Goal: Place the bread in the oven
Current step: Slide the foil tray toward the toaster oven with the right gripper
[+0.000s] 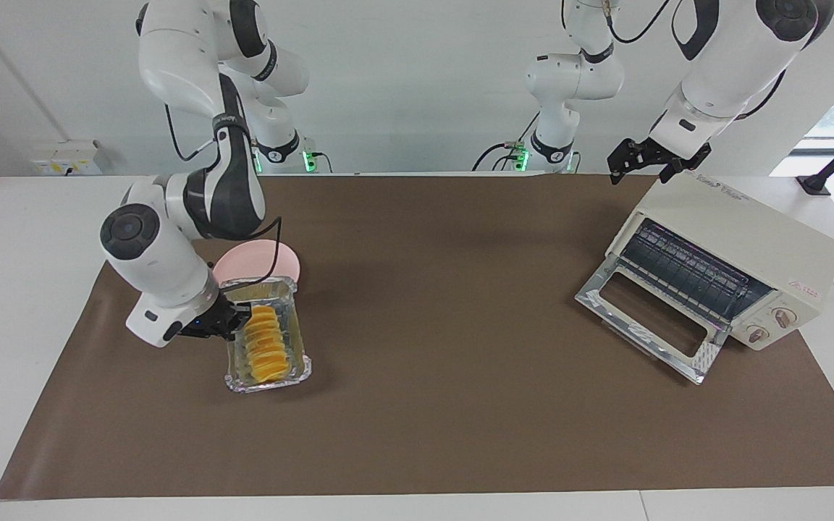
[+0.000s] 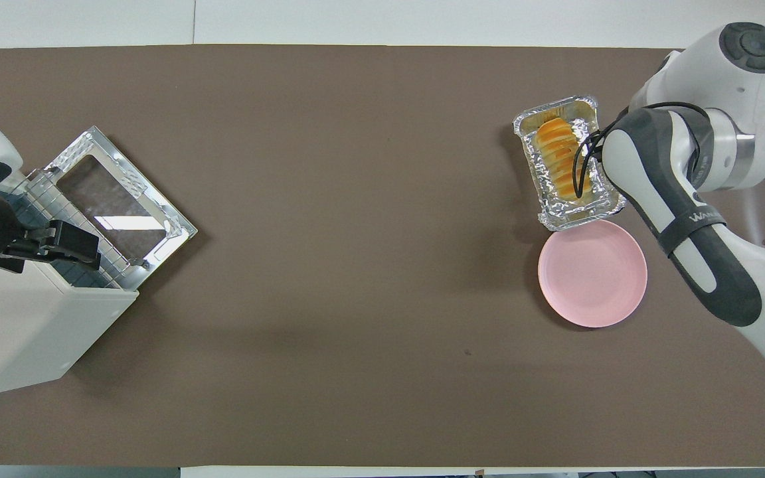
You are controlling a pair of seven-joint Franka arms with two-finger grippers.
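So the bread (image 1: pixel 266 343) is sitting in the foil tray (image 1: pixel 232 381) down at the right arm's end of the table, with the pink plate (image 1: pixel 279 259) touching the tray on the side nearer the robots. The loaf's long axis runs roughly toward and away from the robots, same as the tray, and the right gripper (image 1: pixel 238 319) comes in across it, reaching over the tray's long wall at the loaf's nearer end. Its fingers are pressed together, and in the facing view they look clamped on the foil wall by that end of the bread, though the overhead view hides the tips under the forearm, so I wouldn't swear how solid the pinch is. The loaf hasn't left the tray. The oven (image 1: pixel 743 235) is all the way at the left arm's end of the table, door (image 1: pixel 645 318) dropped open and the rack (image 1: pixel 685 271) showing, with its mouth angled toward the middle of the table. The left gripper (image 1: pixel 654 161) hangs spread wide over the top of the oven, just waiting. The bread is well apart from the oven, so I'd guess the carry runs the length of the table, and the loaf probably needs turning to line up with that angled opening.
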